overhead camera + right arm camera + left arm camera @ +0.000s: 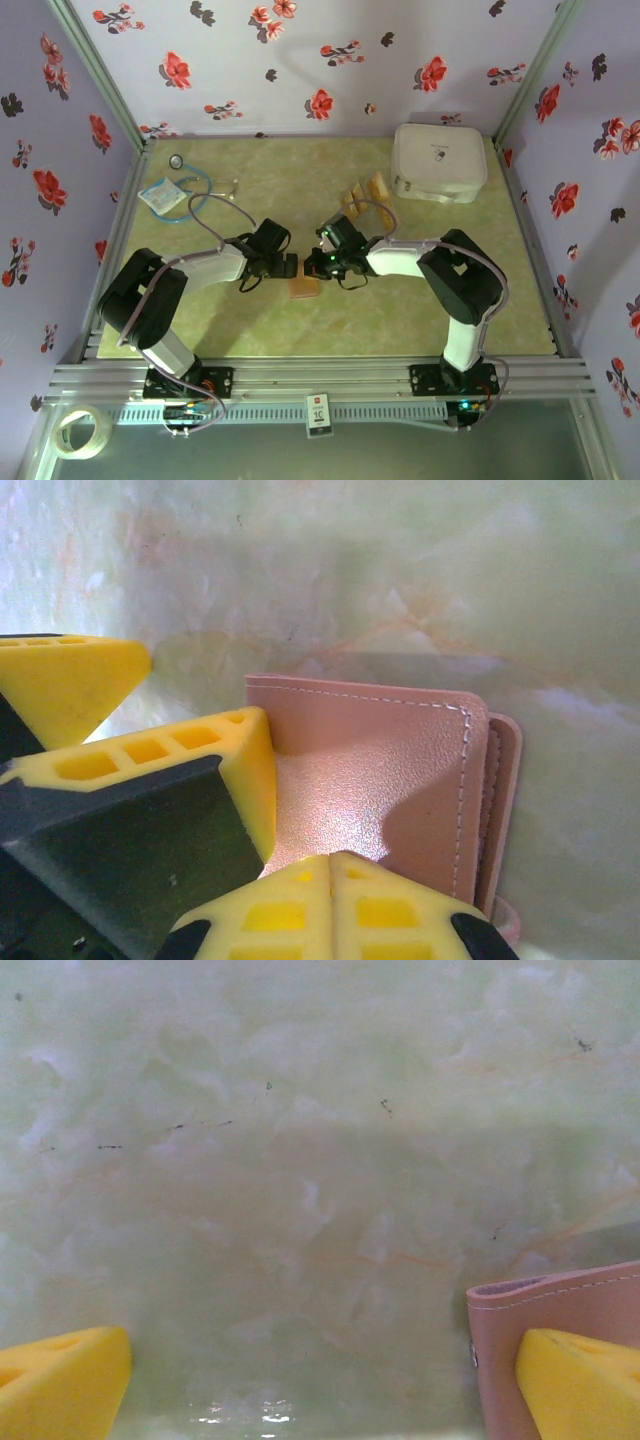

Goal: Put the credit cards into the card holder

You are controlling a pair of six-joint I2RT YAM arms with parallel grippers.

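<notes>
The holder [380,770] lies flat on the table [450,300], between the two arms. The left gripper [320,1390] has its fingers wide apart, one of them over the holder's edge. The right gripper [332,905] has its tips pressed together at the holder's edge; whether they pinch any leather, I cannot tell. The cards [366,193] lie well back, just beside the white case [440,160].

This is a robot test booth in a lab. Floral-printed panels [320,60] wall in a marbled green tabletop [250,335] on the left, far and right sides. Aluminium rails [320,375] cross the near edge, carrying the bolted-down left arm [150,300] and right arm [462,290] with trailing cables.
</notes>
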